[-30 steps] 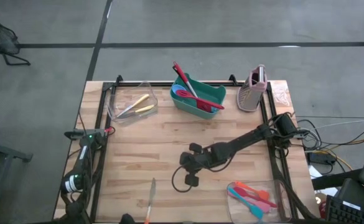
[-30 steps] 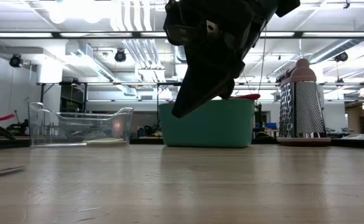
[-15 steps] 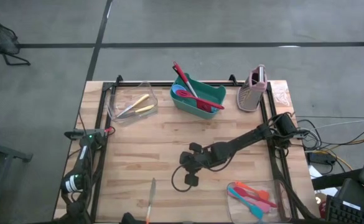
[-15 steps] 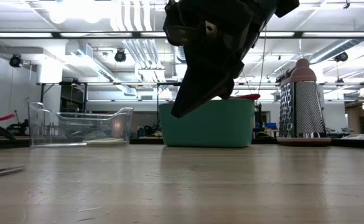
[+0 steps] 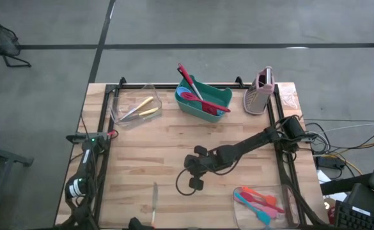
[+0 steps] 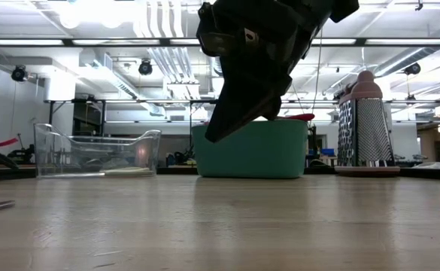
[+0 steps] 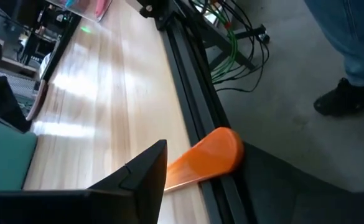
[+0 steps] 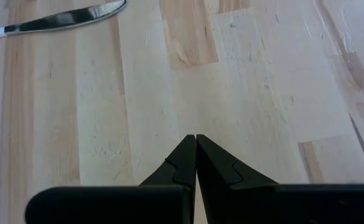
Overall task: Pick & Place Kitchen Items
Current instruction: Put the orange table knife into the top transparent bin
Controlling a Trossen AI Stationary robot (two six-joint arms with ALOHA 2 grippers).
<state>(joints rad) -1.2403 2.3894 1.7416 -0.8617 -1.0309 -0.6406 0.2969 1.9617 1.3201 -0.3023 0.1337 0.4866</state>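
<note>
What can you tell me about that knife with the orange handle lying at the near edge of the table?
The knife lies flat on the bare wood of the table, at its near edge, apart from the tubs. It has a plain, rounded silvery blade that looks like metal and a smooth orange handle that looks like plastic. The handle end reaches the table's black edge rail, where the left pincer is right beside it; whether it grips the handle cannot be made out. The blade points towards the table's middle. Nothing else touches it.

1. Orange-handled knife (image 5: 153,204) lies flat at the wooden table's (image 5: 167,144) near edge;
2. red and pink utensils (image 5: 196,96) lean in the far bin;
3. yellow-handled cutlery (image 5: 139,110) far-left;
4. orange, pink, blue spatulas (image 5: 258,201) near-right.
</note>
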